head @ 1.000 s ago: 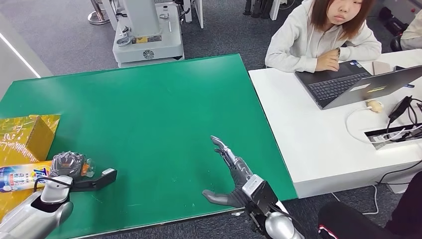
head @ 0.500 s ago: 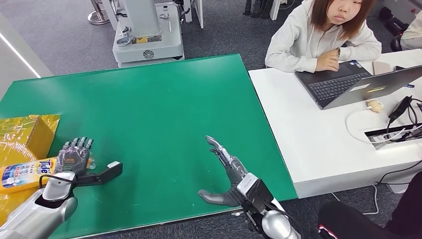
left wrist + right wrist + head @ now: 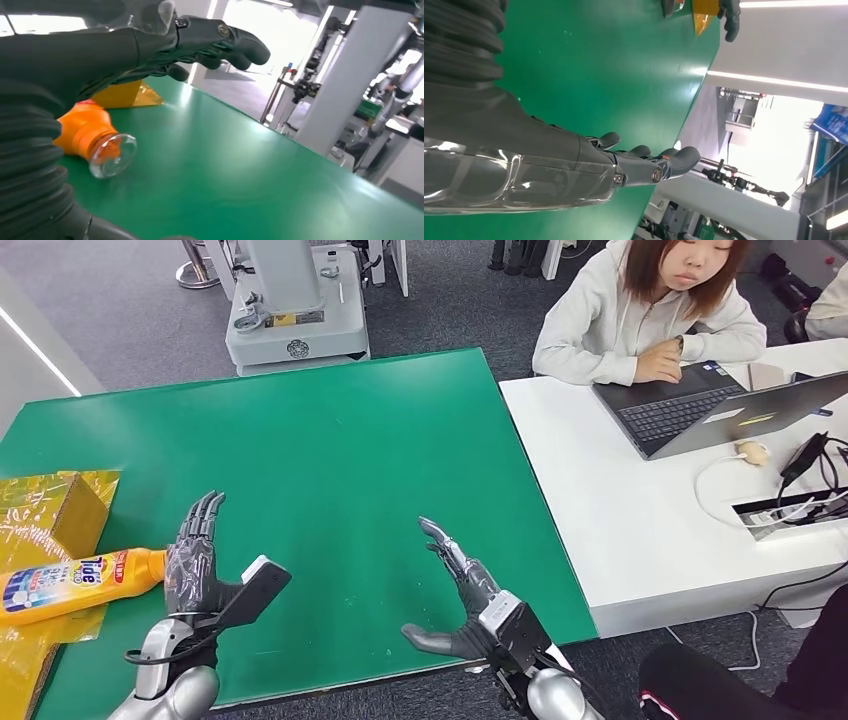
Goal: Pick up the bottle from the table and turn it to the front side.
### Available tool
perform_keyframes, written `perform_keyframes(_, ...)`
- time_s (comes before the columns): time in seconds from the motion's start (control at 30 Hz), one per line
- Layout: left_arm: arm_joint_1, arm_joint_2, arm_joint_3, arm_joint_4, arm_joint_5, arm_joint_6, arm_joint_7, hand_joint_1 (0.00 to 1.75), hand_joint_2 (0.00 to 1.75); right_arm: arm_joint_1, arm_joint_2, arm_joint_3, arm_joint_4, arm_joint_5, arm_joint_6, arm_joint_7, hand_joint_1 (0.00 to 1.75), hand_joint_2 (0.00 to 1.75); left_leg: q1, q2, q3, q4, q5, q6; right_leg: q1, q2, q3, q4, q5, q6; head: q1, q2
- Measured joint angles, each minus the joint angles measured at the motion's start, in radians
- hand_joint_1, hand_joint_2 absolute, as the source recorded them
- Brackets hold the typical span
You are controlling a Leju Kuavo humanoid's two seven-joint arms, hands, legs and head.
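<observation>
Bottle (image 3: 75, 583) lying flat, long axis left–right, cap just left of open, empty left hand (image 3: 197, 562); right hand (image 3: 455, 595) open, well apart.

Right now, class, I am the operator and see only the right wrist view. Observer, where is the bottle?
Observer: The bottle lies on its side at the table's left edge, partly on gold foil.
Operator: Is the left hand holding it?
Observer: No. The left hand is open beside the cap end, fingers straight.
Operator: Which face is up?
Observer: The printed label faces up in the head view.
</observation>
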Motion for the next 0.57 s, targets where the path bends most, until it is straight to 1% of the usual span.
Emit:
perform_keyframes(0.07, 0.021, -0.007, 0.018, -0.04, 0.019, 0.0, -0.013, 0.0, 1.75, 0.0, 0.0, 0.0, 0.0, -0.002, 0.0, -0.001, 0.0, 1.75, 0.0, 0.0, 0.0, 0.0, 0.0, 0.0, 0.0, 0.0, 0.0, 0.0, 0.0, 0.0, 0.0, 0.0)
perform_keyframes(0.1, 0.032, -0.011, 0.027, -0.06, 0.047, 0.002, -0.036, 0.0, 1.75, 0.001, 0.0, 0.0, 0.001, -0.006, -0.001, -0.003, 0.0, 1.75, 0.0, 0.0, 0.0, 0.0, 0.0, 0.0, 0.0, 0.0, 0.0, 0.0, 0.0, 0.0, 0.0, 0.0)
perform_keyframes(0.13, 0.046, -0.017, 0.036, -0.085, 0.094, 0.004, -0.074, 0.0, 1.75, 0.001, 0.0, 0.0, 0.001, -0.015, -0.004, -0.006, 0.0, 1.75, 0.0, 0.0, 0.0, 0.0, 0.0, 0.0, 0.0, 0.0, 0.0, 0.0, 0.0, 0.0, 0.0, 0.0)
perform_keyframes(0.2, 0.088, -0.038, 0.056, -0.159, 0.225, 0.006, -0.175, 0.0, 1.75, 0.005, 0.0, 0.0, 0.006, -0.041, -0.015, -0.016, 0.0, 1.75, 0.0, 0.0, 0.0, 0.0, 0.0, 0.0, 0.0, 0.0, 0.0, 0.001, 0.0, 0.0, 0.0, 0.0)
perform_keyframes(0.27, 0.134, -0.067, 0.067, -0.253, 0.397, -0.029, -0.247, 0.0, 1.75, 0.012, 0.0, -0.002, 0.011, -0.067, -0.026, -0.028, 0.0, 1.75, 0.0, 0.0, 0.0, 0.0, 0.0, 0.0, 0.0, -0.001, 0.0, 0.0, 0.0, 0.0, 0.0, 0.0)
perform_keyframes(0.37, 0.194, -0.108, 0.066, -0.38, 0.685, -0.155, -0.274, 0.0, 1.75, 0.026, 0.0, -0.004, 0.016, -0.098, -0.036, -0.048, 0.0, 1.75, 0.0, 0.0, 0.0, 0.0, 0.0, 0.0, 0.0, -0.001, 0.0, -0.001, 0.0, 0.0, 0.0, 0.0)
perform_keyframes(0.4, 0.211, -0.119, 0.066, -0.413, 0.738, -0.185, -0.279, 0.0, 1.75, 0.031, 0.0, -0.006, 0.017, -0.109, -0.038, -0.054, 0.0, 1.75, 0.0, 0.0, 0.0, 0.0, -0.001, 0.001, 0.0, -0.001, 0.0, -0.001, 0.0, 0.0, 0.0, 0.0)
perform_keyframes(0.5, 0.252, -0.15, 0.056, -0.5, 0.818, -0.245, -0.307, 0.0, 1.75, 0.047, 0.0, -0.013, 0.016, -0.167, -0.06, -0.079, 0.0, 1.75, 0.0, 0.0, 0.0, 0.0, -0.001, 0.002, 0.0, -0.001, 0.0, -0.001, 0.0, 0.0, 0.0, 0.0)
perform_keyframes(0.57, 0.27, -0.164, 0.035, -0.532, 0.83, -0.257, -0.326, 0.0, 1.75, 0.057, 0.0, -0.017, 0.011, -0.202, -0.082, -0.093, 0.0, 1.75, 0.0, -0.001, 0.0, 0.0, -0.002, 0.002, 0.0, -0.001, 0.0, -0.002, 0.0, 0.0, 0.0, 0.0)
